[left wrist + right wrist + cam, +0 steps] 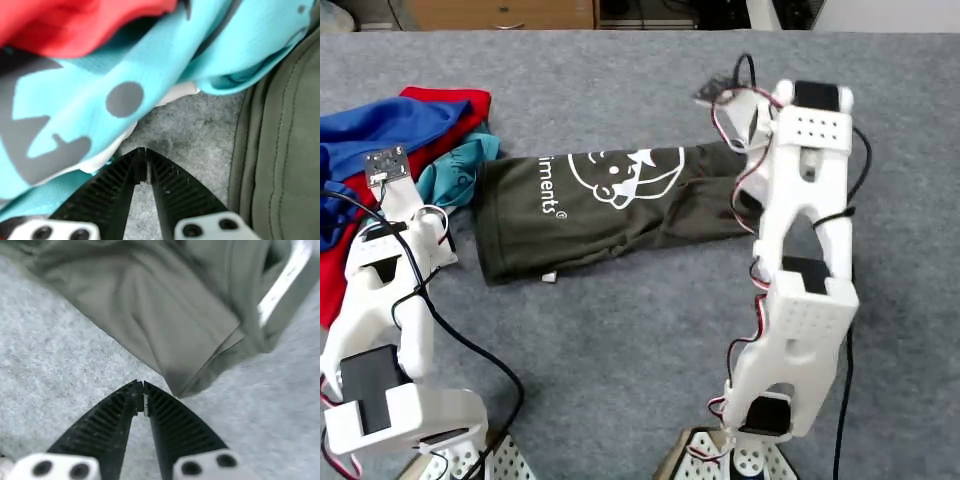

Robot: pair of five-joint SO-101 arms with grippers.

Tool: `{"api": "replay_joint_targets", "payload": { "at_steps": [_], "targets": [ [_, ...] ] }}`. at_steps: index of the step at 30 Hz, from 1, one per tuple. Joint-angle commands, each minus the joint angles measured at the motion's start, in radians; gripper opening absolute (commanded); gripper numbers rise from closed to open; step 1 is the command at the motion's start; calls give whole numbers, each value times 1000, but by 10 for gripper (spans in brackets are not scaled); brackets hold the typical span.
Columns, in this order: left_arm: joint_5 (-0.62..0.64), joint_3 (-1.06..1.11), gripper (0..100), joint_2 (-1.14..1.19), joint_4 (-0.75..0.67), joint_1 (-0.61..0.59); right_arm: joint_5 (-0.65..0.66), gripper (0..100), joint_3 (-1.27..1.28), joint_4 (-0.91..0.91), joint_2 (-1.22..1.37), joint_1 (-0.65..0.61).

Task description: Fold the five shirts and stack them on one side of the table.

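Nearest the lens, left pincer [145, 164]: black ribbed tips pressed together, gripping nothing, low over a bare patch of grey counter [200, 130] in the gap between teal shirt [75, 100] and olive shirt [285, 150]. Same for right pincer [143, 390]: tips closed on air, just short of a folded corner of the olive cloth, above bare counter. From the high view, olive shirt laid out as a long narrow band across the middle, print side up, one end against the heap, the other by the right pincer. Seemingly folded lengthwise already and due a crosswise fold, hence a pincer stationed at each end. Heaped at the left side: blue shirt [380, 130] over red shirt [445, 105], with teal poking out beneath and touching, or nearly touching, the olive end. All three crumpled, none folded, so most of the task judged undone. Red cloth cut off by the left edge of the high view. Open room: a broad stretch of bare counter on the near side of the olive band, and more beyond it toward the far edge, enough to swing a fold over. Tight spot at the left end, with teal folds crowding the left pincer and easy to snag along with the olive hem. Must spread both pincers before any pinch.
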Motion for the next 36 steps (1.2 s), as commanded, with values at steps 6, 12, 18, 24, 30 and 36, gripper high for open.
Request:
{"api": "replay_joint_targets", "payload": {
  "at_steps": [6, 12, 18, 24, 30, 36],
  "targets": [
    [0, -41, 23, -8, 5, 9, -15, 5, 133, -354, 42, 35],
    [0, -41, 24, -7, 2, 6, -17, 4, 38, -293, 189, 77],
    [6, -43, 23, -7, 2, 5, -71, 4, -213, -28, 65, 81],
    [3, -60, 24, -12, 12, 12, -80, 4, -464, 20, -64, 54],
    [8, -307, 25, -2, 311, 38, -152, 4, -509, 107, -189, 136],
    [63, -402, 159, 1, 422, 146, -219, 4, -120, 63, -309, 196]
  ]
}}
